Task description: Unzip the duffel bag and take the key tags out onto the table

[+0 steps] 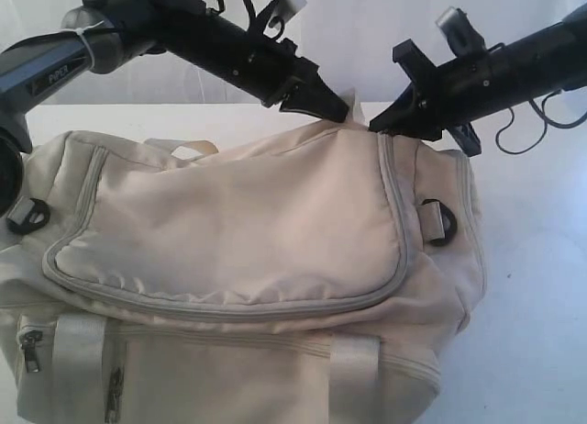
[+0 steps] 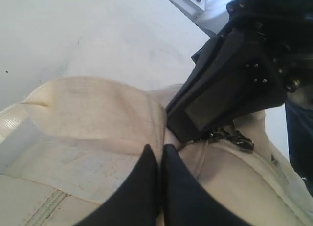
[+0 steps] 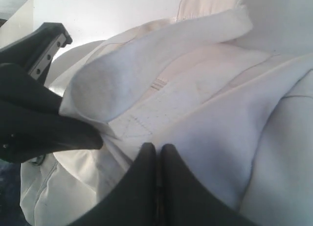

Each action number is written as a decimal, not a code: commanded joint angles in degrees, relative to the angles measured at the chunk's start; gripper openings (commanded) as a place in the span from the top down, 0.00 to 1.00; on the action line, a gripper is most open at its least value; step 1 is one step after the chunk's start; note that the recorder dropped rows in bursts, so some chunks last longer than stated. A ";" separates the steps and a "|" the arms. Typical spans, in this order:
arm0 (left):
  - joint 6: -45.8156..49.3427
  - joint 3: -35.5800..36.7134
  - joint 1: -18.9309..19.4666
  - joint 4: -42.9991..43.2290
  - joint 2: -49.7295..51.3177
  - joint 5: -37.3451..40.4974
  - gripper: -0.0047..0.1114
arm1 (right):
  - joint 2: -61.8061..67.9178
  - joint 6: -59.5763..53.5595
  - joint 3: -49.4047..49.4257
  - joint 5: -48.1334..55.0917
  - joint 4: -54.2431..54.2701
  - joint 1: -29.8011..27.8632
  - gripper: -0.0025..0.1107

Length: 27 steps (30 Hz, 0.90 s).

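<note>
We see the left gripper (image 2: 160, 148), jaws pressed together, its tips against a fold of the duffel bag (image 2: 98, 113). Just beyond them sits the right gripper (image 2: 182, 129) beside a dark zipper pull (image 2: 230, 137), with the white table (image 2: 88, 30) farther ahead.

Place: robot lab, by its look
Evidence: left arm (image 1: 211, 29), right arm (image 1: 514, 71), bare white desk (image 1: 541, 286), plain white backdrop (image 1: 367, 20)
</note>
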 commanded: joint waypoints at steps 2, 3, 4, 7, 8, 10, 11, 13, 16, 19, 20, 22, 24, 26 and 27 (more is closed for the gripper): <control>-0.03 -0.32 0.17 -2.22 -1.30 0.67 0.96 | -1.45 0.26 -0.27 0.72 -0.37 -0.69 0.98; -0.03 -0.32 0.17 -2.22 -1.30 0.67 0.96 | -1.99 0.13 -0.41 0.28 -0.37 -0.69 0.98; -0.03 -0.32 0.17 -2.22 -1.30 0.67 0.96 | -2.28 0.04 -0.67 0.15 -0.37 -0.69 0.98; -0.03 -0.32 0.17 -2.22 -1.30 0.67 0.96 | -3.39 0.04 -1.61 -0.36 -0.37 -0.69 0.98; -0.03 -0.32 0.17 -2.22 -1.30 0.67 0.96 | -3.68 -0.08 -1.83 -0.36 -0.37 -0.69 0.98; -0.22 -0.32 0.17 -2.22 -1.30 0.67 0.96 | -4.31 -1.40 -2.22 -0.25 -0.37 -0.69 0.98; -0.22 -0.32 0.17 -2.22 -1.30 0.67 0.96 | -4.43 -2.35 -2.22 -0.25 -0.37 -0.69 0.98; -0.22 -0.32 0.17 -2.22 -1.30 0.67 0.96 | -4.94 -4.62 -2.33 -0.25 -0.37 -0.69 0.98; -0.18 -0.32 0.17 -2.22 -1.30 0.54 0.96 | -5.44 -6.38 -2.33 1.01 -0.37 -0.69 0.98; -0.18 -0.32 0.17 -2.22 -1.30 0.42 0.96 | -5.44 -6.38 -2.33 3.34 -0.37 -0.57 0.98; -0.18 -0.32 0.17 -2.22 -1.30 0.42 0.96 | -5.44 -6.38 -2.33 3.89 -0.37 -0.57 0.98; -0.18 -0.32 0.17 -2.22 -1.16 0.44 0.96 | -5.44 -7.20 -2.33 5.03 -0.37 -0.57 0.98; -0.29 -0.32 0.17 -2.22 -1.03 0.44 0.96 | -5.68 -9.32 -2.33 6.66 -0.37 -0.57 0.98; -0.50 -0.32 0.17 -2.22 -0.92 0.44 0.96 | -5.94 -9.37 -2.33 8.05 -0.37 -0.57 0.98; -0.50 -0.32 0.17 -2.22 -0.82 0.44 0.96 | -6.18 -9.90 -2.33 8.15 -0.37 -0.57 0.98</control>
